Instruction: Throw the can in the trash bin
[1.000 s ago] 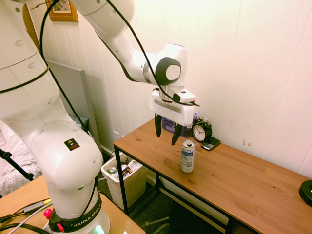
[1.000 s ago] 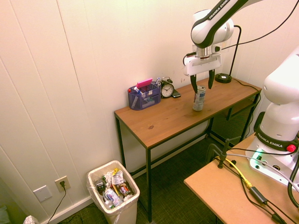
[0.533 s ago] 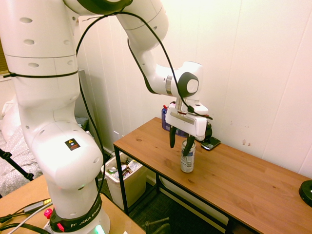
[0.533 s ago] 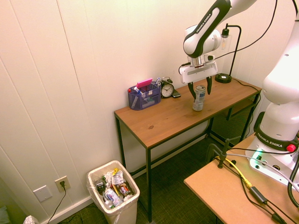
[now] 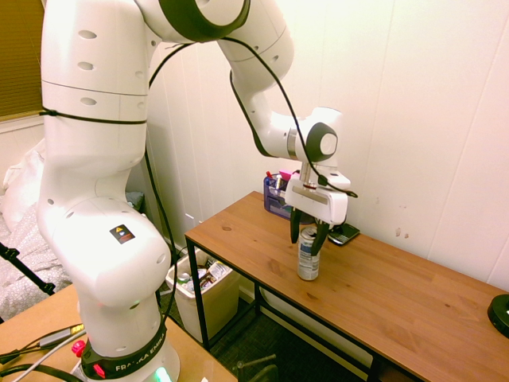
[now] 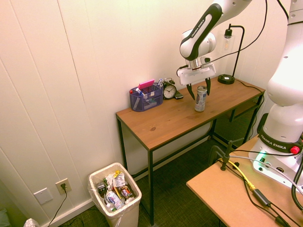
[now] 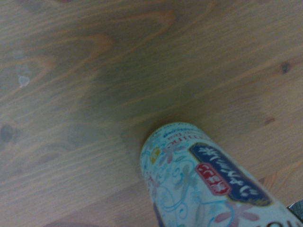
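Note:
The can (image 5: 308,259) stands upright near the middle of the wooden table (image 5: 398,306), a slim drink can with a pale printed label. My gripper (image 5: 308,236) is open and points down over it, one dark finger on each side of the can's upper part. I cannot tell whether the fingers touch it. From the other side, the gripper (image 6: 199,90) straddles the can (image 6: 200,99) in the same way. The wrist view shows the can (image 7: 203,184) from close above on the wood. The trash bin (image 6: 127,212), cream-white and full of rubbish, stands on the floor past the table's end, also visible as the trash bin (image 5: 199,309).
A blue organiser (image 6: 146,97) and an alarm clock (image 6: 169,90) stand at the back of the table against the wall. A dark phone (image 5: 344,234) lies beside the clock. A black lamp base (image 6: 226,79) sits at the far table end.
The gripper has come down and shifted over the can, from above and beside it to straddling its top. It stays open. The can has not moved.

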Robot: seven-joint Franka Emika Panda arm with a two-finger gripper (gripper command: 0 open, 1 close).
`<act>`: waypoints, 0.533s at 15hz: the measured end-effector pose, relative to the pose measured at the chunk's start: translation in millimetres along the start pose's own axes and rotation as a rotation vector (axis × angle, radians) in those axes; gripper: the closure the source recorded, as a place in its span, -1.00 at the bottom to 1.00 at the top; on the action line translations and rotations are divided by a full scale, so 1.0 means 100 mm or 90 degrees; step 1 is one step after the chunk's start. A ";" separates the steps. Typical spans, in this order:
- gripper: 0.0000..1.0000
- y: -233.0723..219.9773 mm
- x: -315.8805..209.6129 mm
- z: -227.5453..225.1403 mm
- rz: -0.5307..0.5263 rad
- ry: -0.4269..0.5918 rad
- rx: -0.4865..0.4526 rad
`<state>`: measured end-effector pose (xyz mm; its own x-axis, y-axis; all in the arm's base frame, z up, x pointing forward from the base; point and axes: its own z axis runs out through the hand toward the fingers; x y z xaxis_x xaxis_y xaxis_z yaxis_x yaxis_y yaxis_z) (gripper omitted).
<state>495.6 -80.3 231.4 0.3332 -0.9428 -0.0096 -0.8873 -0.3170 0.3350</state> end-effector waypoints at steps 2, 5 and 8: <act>1.00 -0.01 0.04 0.05 0.004 -0.001 -0.005; 1.00 -0.03 0.06 0.08 0.005 0.000 -0.007; 1.00 -0.08 0.05 0.04 0.001 0.004 -0.003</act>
<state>502.7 -82.8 225.2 0.3332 -0.9428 -0.0035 -0.8865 -0.3146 0.3393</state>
